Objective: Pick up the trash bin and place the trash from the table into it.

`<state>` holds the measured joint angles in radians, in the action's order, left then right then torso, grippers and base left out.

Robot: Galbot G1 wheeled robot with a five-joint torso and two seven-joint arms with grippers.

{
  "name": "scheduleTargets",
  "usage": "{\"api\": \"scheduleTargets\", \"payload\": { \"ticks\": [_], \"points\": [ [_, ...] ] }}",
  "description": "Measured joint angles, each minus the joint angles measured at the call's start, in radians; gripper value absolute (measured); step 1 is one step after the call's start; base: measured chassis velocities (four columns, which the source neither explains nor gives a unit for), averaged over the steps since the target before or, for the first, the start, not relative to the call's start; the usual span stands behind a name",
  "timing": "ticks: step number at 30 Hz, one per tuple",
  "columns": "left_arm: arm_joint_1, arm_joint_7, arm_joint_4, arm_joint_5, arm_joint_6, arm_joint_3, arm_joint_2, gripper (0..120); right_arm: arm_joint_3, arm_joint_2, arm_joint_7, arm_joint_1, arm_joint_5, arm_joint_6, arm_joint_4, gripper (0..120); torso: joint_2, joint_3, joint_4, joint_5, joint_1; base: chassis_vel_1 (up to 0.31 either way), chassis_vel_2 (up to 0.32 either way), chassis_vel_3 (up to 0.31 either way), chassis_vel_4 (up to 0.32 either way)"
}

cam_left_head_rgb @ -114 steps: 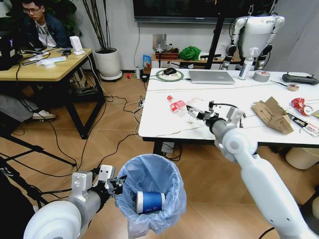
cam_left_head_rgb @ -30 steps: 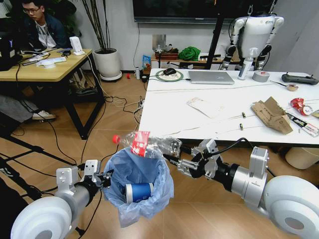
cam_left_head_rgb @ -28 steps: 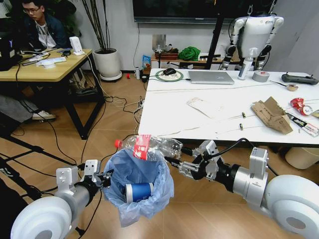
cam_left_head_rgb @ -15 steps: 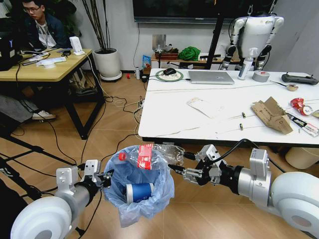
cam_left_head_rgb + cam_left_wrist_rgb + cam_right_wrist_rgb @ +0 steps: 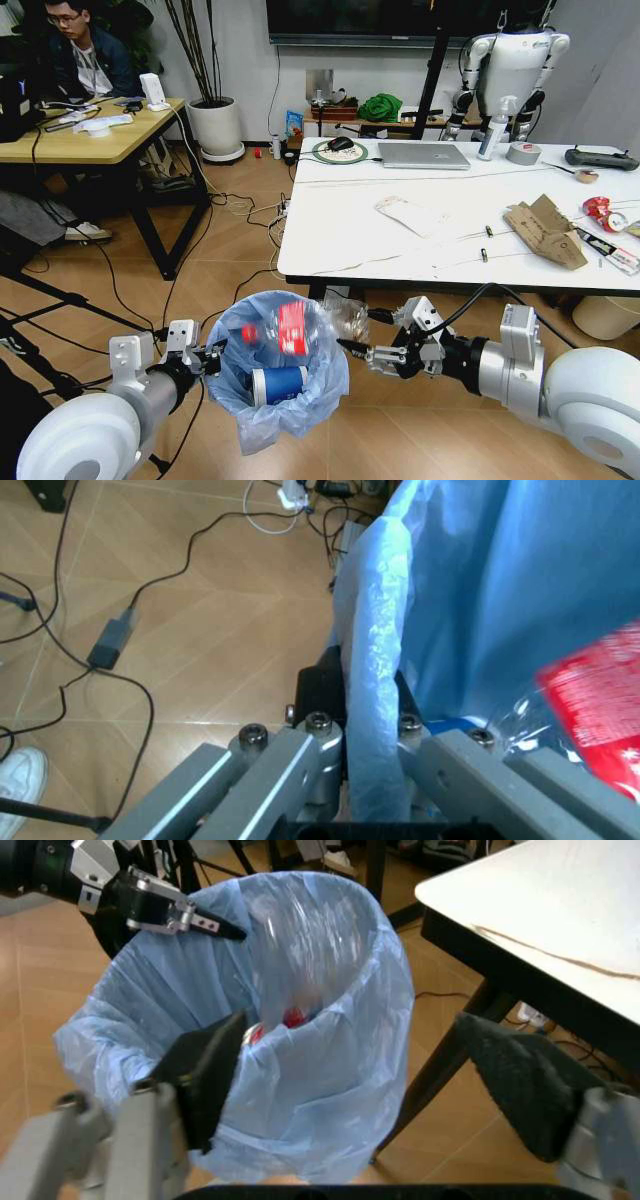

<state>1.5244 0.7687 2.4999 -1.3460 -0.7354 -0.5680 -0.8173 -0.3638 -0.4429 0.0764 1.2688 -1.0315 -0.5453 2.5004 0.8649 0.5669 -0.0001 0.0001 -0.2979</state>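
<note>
Head view: the trash bin (image 5: pixel 285 375), lined with a crinkly light-blue bag, hangs off the floor in front of the robot, with the left gripper (image 5: pixel 207 358) clamped on its rim. From the left wrist view, the two fingers (image 5: pixel 290 761) pinch a fold of the blue liner (image 5: pixel 375 675) between them. A crushed clear bottle (image 5: pixel 290 328) with a red label is falling tilted into the bin's mouth, its red cap toward the left gripper, partly inside the bag and clear of any fingers. Below it, a blue-and-white paper cup (image 5: pixel 278 385) lies on its side at the bottom of the bag.

The right gripper (image 5: pixel 372 352) sits just beside the bin's far rim, its fingers spread apart and holding nothing; the right wrist view shows its dark pads (image 5: pixel 215 1065) wide apart with the bin's mouth (image 5: pixel 300 937) between and beyond them, and the left gripper (image 5: pixel 165 907) gripping the opposite rim.

Behind, on the white marble-look counter (image 5: pixel 350 230), remain torn brown cardboard (image 5: pixel 545 230), a white paper piece (image 5: pixel 408 214) and red wrappers (image 5: pixel 600 210) near the right edge. A laptop (image 5: pixel 423 154), a tape roll (image 5: pixel 524 152) and a spray bottle (image 5: pixel 492 130) stand along the counter's far side.
</note>
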Motion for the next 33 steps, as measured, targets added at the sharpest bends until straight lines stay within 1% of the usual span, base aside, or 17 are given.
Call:
{"api": "scheduleTargets", "payload": {
  "ticks": [1, 2, 4, 6, 7, 10, 13, 16, 17, 19, 20, 21, 26, 28, 29, 33],
  "points": [
    [0.000, 0.000, 0.000, 0.000, 0.000, 0.001, -0.001, 0, 0.000, -0.003, -0.001, 0.004, 0.002, 0.000, 0.000, 83, 0.000, 0.000, 0.0000, 0.0000, 0.000, 0.000, 0.000, 0.000, 0.000],
    [0.000, -0.001, 0.000, 0.000, 0.000, 0.004, -0.003, 0, -0.001, -0.010, -0.005, 0.008, 0.002, 0.001, 0.000, 90, 0.000, 0.000, -0.0001, 0.0000, 0.000, 0.000, 0.000, 0.000, 0.000],
    [0.000, -0.001, 0.000, 0.000, 0.000, 0.007, -0.004, 0, -0.003, -0.022, -0.028, 0.002, -0.004, 0.006, 0.000, 95, 0.000, 0.000, 0.0000, -0.0002, 0.000, 0.000, 0.000, 0.000, 0.000],
    [0.000, -0.001, 0.000, 0.000, 0.000, 0.008, -0.004, 0, -0.005, -0.030, -0.048, -0.006, -0.014, 0.010, 0.000, 98, 0.000, 0.000, 0.0000, -0.0002, 0.000, 0.000, 0.000, 0.000, 0.000],
    [0.001, -0.002, 0.000, 0.000, 0.000, 0.008, -0.004, 0, -0.008, -0.045, -0.089, -0.019, -0.037, 0.016, 0.000, 99, 0.000, 0.000, 0.0000, -0.0002, 0.000, 0.000, 0.000, 0.000, 0.000],
    [0.005, -0.003, 0.000, 0.002, 0.000, 0.010, -0.004, 0, -0.019, -0.095, -0.216, -0.055, -0.103, 0.030, 0.000, 100, 0.000, 0.000, 0.0000, 0.0000, 0.000, 0.000, 0.000, 0.000, 0.000],
    [0.007, -0.004, 0.000, 0.004, 0.000, 0.012, -0.004, 0, -0.022, -0.109, -0.253, -0.066, -0.119, 0.036, 0.000, 100, 0.000, 0.000, 0.0000, -0.0001, 0.000, 0.000, 0.000, 0.000, 0.000],
    [0.014, -0.006, 0.000, 0.009, 0.000, 0.024, -0.004, 0, -0.031, -0.154, -0.341, -0.104, -0.153, 0.053, -0.017, 100, 0.000, 0.000, 0.0001, -0.0001, 0.000, 0.000, 0.000, 0.000, 0.000],
    [0.027, -0.016, 0.000, 0.019, 0.000, 0.028, -0.005, 0, -0.034, -0.193, -0.371, -0.137, -0.163, 0.061, -0.060, 100, 0.000, 0.000, -0.0001, -0.0001, 0.000, 0.000, 0.000, 0.000, 0.000],
    [0.045, -0.028, 0.000, 0.029, 0.000, 0.028, -0.006, 0, -0.036, -0.238, -0.395, -0.179, -0.171, 0.064, -0.111, 100, 0.000, 0.000, 0.0001, 0.0001, 0.000, 0.000, 0.000, 0.000, 0.000],
    [0.045, -0.028, 0.000, 0.029, 0.000, 0.028, -0.006, 0, -0.036, -0.238, -0.395, -0.179, -0.171, 0.064, -0.111, 100, 0.000, 0.000, 0.0001, 0.0001, 0.000, 0.000, 0.000, 0.000, 0.000],
    [0.058, -0.034, 0.000, 0.034, 0.000, 0.027, -0.004, 0, -0.033, -0.277, -0.416, -0.216, -0.178, 0.067, -0.150, 100, 0.000, 0.000, 0.0000, -0.0001, 0.000, 0.000, 0.000, 0.000, 0.000],
    [0.087, -0.065, 0.000, 0.042, 0.000, 0.014, 0.010, 0, -0.006, -0.399, -0.464, -0.351, -0.182, 0.068, -0.310, 100, 0.000, 0.000, 0.0002, -0.0001, 0.000, 0.000, 0.000, 0.000, 0.000],
    [0.089, -0.069, 0.000, 0.044, 0.000, 0.014, 0.010, 0, -0.004, -0.405, -0.469, -0.359, -0.182, 0.068, -0.322, 100, 0.000, 0.000, 0.0002, -0.0003, 0.000, 0.000, 0.000, 0.000, 0.000],
    [0.094, -0.098, 0.000, 0.056, 0.000, 0.013, 0.013, 0, 0.004, -0.426, -0.480, -0.388, -0.169, 0.065, -0.368, 100, 0.000, 0.000, 0.0002, 0.0001, 0.000, 0.000, 0.000, 0.000, 0.000],
    [0.096, -0.129, 0.000, 0.073, 0.000, 0.011, 0.015, 0, 0.017, -0.433, -0.447, -0.415, -0.073, 0.051, -0.446, 100, 0.000, 0.000, 0.0002, -0.0001, 0.000, 0.000, 0.000, 0.000, 0.000]
  ]
}}
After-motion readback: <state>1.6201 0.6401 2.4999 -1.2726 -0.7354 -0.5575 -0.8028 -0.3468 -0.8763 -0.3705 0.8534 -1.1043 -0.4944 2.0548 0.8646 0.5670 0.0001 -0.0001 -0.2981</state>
